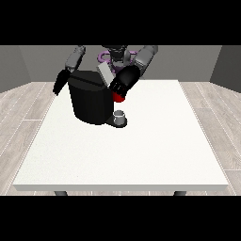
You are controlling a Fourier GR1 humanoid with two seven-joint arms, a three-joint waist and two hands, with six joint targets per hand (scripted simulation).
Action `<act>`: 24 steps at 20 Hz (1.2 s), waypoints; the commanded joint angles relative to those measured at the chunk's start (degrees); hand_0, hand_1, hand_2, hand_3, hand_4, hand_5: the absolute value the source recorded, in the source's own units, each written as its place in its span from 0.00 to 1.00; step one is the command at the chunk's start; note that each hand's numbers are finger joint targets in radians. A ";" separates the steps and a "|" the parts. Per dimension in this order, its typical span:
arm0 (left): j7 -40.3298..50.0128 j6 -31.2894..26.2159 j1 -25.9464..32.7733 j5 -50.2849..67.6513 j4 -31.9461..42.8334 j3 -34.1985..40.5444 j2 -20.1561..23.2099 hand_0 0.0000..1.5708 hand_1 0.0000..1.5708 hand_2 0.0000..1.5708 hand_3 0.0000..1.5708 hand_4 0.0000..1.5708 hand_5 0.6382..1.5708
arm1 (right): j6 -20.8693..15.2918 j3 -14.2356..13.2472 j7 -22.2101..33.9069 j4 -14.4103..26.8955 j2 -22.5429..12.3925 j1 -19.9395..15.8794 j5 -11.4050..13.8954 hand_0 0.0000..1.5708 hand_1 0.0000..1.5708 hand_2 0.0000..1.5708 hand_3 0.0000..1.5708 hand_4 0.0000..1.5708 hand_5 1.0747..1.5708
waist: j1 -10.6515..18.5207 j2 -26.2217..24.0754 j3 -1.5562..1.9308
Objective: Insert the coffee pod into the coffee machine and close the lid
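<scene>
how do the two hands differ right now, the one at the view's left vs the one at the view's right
The hand at the view's left hangs low beside the coffee machine, off its outer side. The hand at the view's right is raised at the machine's top front, by the tilted grey lid and just above a red thing at the machine. The hand at the view's left looks slimmer, the other bulkier. Both are black and are over the white table.

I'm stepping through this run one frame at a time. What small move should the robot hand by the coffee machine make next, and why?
Probably turn and close its fingers around the red pod. The light grey lid stands tilted up over the black coffee machine, and the robot hand at the view's right is already beside it, just above a red thing at the machine. The pod itself is the red thing at that hand's fingers.
</scene>
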 commanded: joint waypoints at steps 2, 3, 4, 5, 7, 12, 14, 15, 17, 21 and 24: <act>-2.03 1.49 -1.20 -0.28 1.12 0.78 1.32 0.78 0.78 0.77 0.62 0.00 1.00 | -1.25 2.23 0.77 -1.54 1.73 0.45 1.65 0.00 0.00 0.00 0.00 0.05 1.00 | -1.49 1.16 0.02; -4.83 3.14 0.29 -0.32 0.56 0.93 2.34 0.78 0.78 0.77 0.62 0.00 1.00 | 1.46 -0.50 1.52 -1.78 -2.28 -2.11 -0.10 0.00 0.00 0.00 0.00 0.00 1.00 | -0.60 2.84 0.01; -3.63 2.15 -0.09 -0.64 -0.15 -0.27 -0.09 0.81 0.81 0.79 0.62 0.00 1.00 | -0.21 -0.91 2.82 0.20 -0.52 -3.01 -0.27 0.00 0.00 0.00 0.00 0.09 1.00 | 1.24 1.38 0.03; -4.09 3.18 -1.01 -0.94 0.53 0.57 2.09 0.80 0.80 0.77 0.60 0.00 1.00 | 0.49 -0.50 3.69 -1.39 -1.71 -3.37 0.29 0.00 0.00 0.00 0.00 0.06 1.00 | -0.64 2.58 0.01; -5.22 1.75 -0.80 -1.89 -0.97 -0.59 3.60 0.73 0.73 0.71 0.54 0.00 1.00 | 1.07 -1.76 -2.58 0.92 -2.05 0.12 -0.81 0.00 0.00 0.00 0.00 0.00 1.00 | 0.22 2.30 0.05; -5.59 6.80 0.02 -4.08 0.65 -0.72 3.85 0.52 0.52 0.58 0.42 0.00 1.00 | -1.16 2.38 1.95 -3.03 0.84 -0.12 2.31 0.00 0.00 0.00 0.00 0.14 1.00 | -2.18 3.02 0.01; -3.18 6.28 -0.53 -4.74 -0.23 -1.83 1.17 0.32 0.32 0.49 0.38 0.00 1.00 | 0.17 1.03 1.67 -0.83 -0.57 -2.09 1.38 0.00 0.00 0.00 0.00 0.12 1.00 | -1.04 1.80 0.03; -6.17 5.30 -0.21 -4.51 0.16 -0.95 5.15 0.00 0.00 0.44 0.35 0.00 1.00 | 0.06 -0.17 1.38 -1.03 -1.07 -1.35 0.62 0.00 0.00 0.00 0.00 0.10 1.00 | -0.28 2.60 0.03; -4.07 6.47 -0.37 -5.11 0.34 -0.81 4.49 0.00 0.00 0.40 0.32 0.00 1.00 | 1.38 0.56 -1.39 -0.69 -1.50 0.63 0.71 0.00 0.00 0.00 0.00 0.07 1.00 | -2.12 3.32 0.04; -5.36 3.20 -3.41 -4.75 -0.03 -0.41 6.68 0.00 0.00 0.35 0.29 0.00 1.00 | -0.23 -0.04 -0.32 1.08 -1.98 -1.30 2.08 0.00 0.00 0.00 0.00 0.13 1.00 | -0.32 2.91 0.04; -6.70 4.97 -0.96 -4.96 -0.08 -0.80 5.10 0.00 0.00 0.31 0.24 0.00 1.00 | 0.40 -2.74 0.37 1.25 -3.68 -3.61 0.23 0.00 0.00 0.00 0.00 0.10 1.00 | 1.02 3.33 0.04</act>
